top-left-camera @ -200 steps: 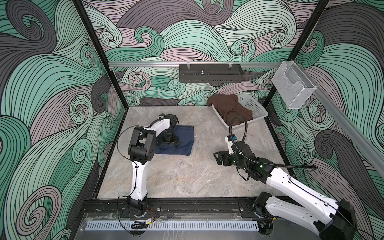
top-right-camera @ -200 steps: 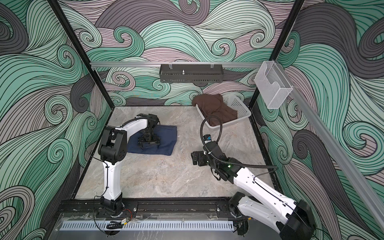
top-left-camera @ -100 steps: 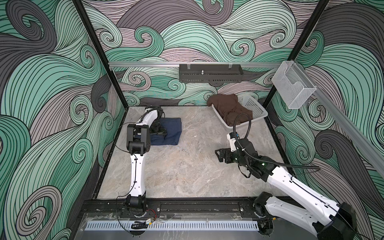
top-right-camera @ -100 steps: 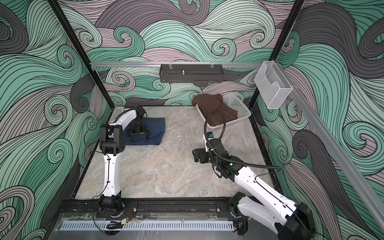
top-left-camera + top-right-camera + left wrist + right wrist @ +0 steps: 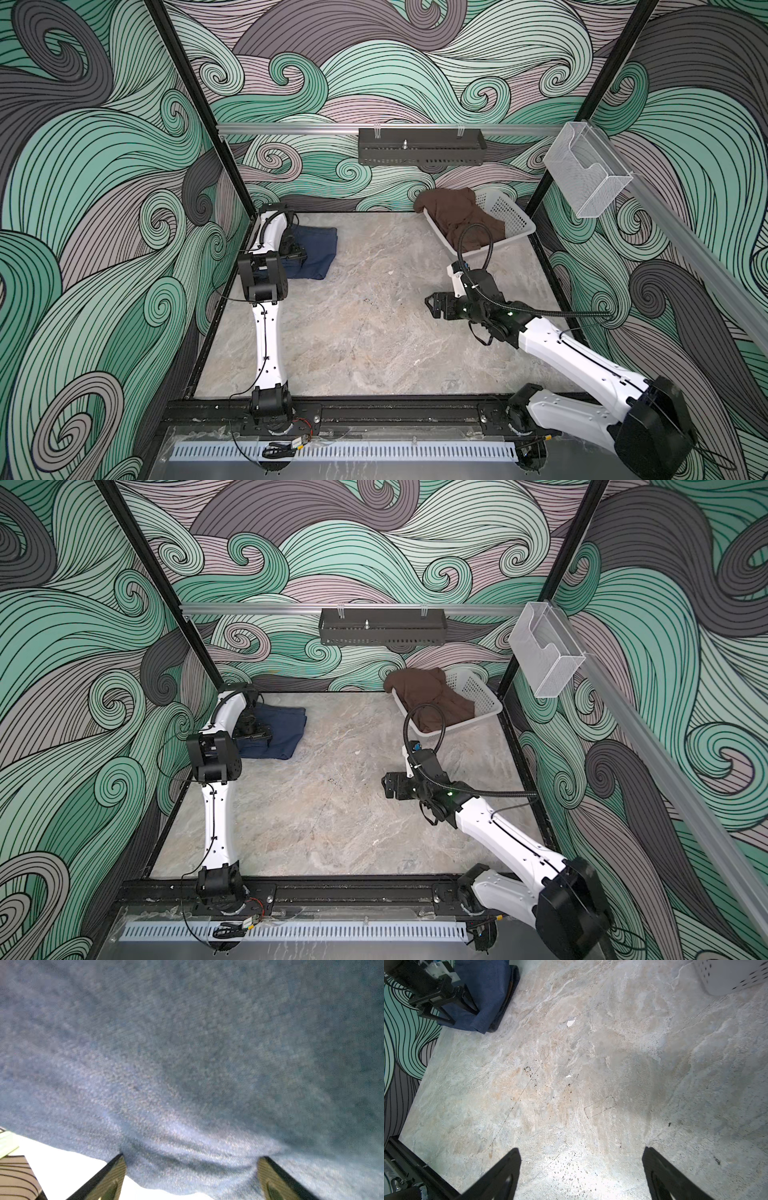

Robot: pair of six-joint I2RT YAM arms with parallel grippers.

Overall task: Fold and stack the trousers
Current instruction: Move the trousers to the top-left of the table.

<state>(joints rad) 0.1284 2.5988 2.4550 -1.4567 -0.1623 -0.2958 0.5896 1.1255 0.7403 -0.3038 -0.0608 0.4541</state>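
The left claw [image 5: 297, 255] is standing released, its jaws spread wide. It is resting directly on top of the trousers [image 5: 316, 253], which are lying as a folded packet in the table's [image 5: 374, 332] far left corner. In the left wrist view both fingertips [image 5: 112, 1176] are pressing into the denim [image 5: 187, 1053], and a low ridge of cloth is bunching between them without being pinched.

The packet is lying straight beneath this claw and reaching past it toward the table's middle. It is looking nearly square, so a long axis cannot be told. The right claw [image 5: 432, 305] is also standing released, empty, and hovering over bare tabletop. From there the trousers [image 5: 488, 991] are lying well apart, ahead and across the table, with a rounded fold edge turned toward it. The left arm is therefore judged the nearer by far.

Behind the right claw, a white basket [image 5: 515, 216] is holding a brown garment [image 5: 457, 212]. No brand, label or writing is showing legibly anywhere.
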